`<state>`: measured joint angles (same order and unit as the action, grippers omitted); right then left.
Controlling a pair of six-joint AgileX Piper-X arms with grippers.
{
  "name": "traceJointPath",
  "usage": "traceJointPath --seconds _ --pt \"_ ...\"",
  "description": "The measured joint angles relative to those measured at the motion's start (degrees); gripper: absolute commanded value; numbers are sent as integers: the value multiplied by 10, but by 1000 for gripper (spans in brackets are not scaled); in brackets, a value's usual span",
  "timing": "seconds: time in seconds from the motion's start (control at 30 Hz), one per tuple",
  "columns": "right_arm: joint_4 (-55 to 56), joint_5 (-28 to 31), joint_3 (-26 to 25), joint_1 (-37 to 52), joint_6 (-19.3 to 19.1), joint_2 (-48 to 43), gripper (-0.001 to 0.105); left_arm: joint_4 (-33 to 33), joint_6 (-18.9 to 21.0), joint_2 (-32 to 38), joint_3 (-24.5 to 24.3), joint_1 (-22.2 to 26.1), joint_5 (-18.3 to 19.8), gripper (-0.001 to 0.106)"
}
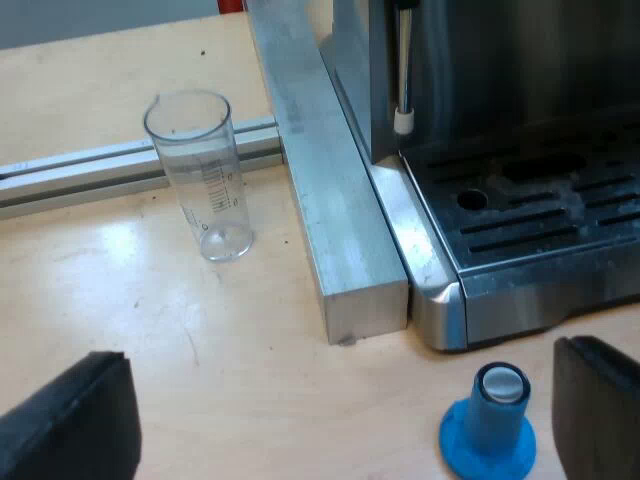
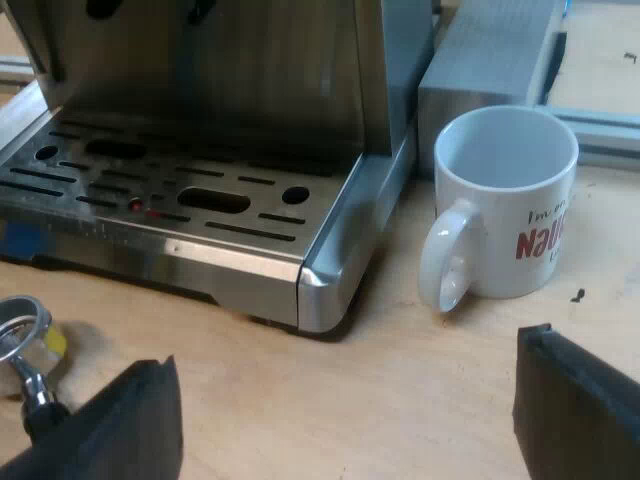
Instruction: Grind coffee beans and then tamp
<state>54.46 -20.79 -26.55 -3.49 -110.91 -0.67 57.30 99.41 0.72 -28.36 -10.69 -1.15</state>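
Nearest the lens, left gripper (image 1: 335, 420) with black fingers (image 1: 70, 420) spread wide, released, gripping nothing, low over the wooden table (image 1: 120, 300) just off the espresso machine (image 1: 520, 80). Just there between those fingers, closer to one of them: blue tamper (image 1: 488, 425), upright on its flared base, pale cap on top, standing on the table before the corner of the machine's drip tray (image 1: 540, 215), apart from it. Touching neither finger. Farther along, beside the machine: aluminium bar (image 1: 325, 180) lying close along the machine's side, and beyond the bar a clear measuring glass (image 1: 200, 175), upright, empty-looking, printed scale facing the camera, near the bar but not touching. Over the drip tray, steam wand (image 1: 404, 70) hanging straight down, white tip just above the grate. Over to the other arm: right gripper (image 2: 345, 410) likewise wide open, clear of everything, hovering over the table at the machine's front. Metal holder (image 2: 22, 322) loose on the table before the machine's drip tray, round basket up, dark handle running down behind one finger of this gripper; red end hidden. Something small and yellow next to the basket, can't tell what. White mug (image 2: 510, 205) with red lettering, upright on the table beside the machine's front corner, handle on the side nearer the machine, nothing visible inside. Grey metal block (image 2: 490, 50) behind the mug, just beside the machine's side.
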Motion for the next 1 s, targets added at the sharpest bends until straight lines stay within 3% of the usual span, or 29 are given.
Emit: traceJointPath --seconds 0.17,1.0 --pt "-12 0 2 0 0 0 70 -5 -17 0 1 0 0 84" --pt "-12 31 2 0 0 0 70 -5 -17 0 1 0 0 84"
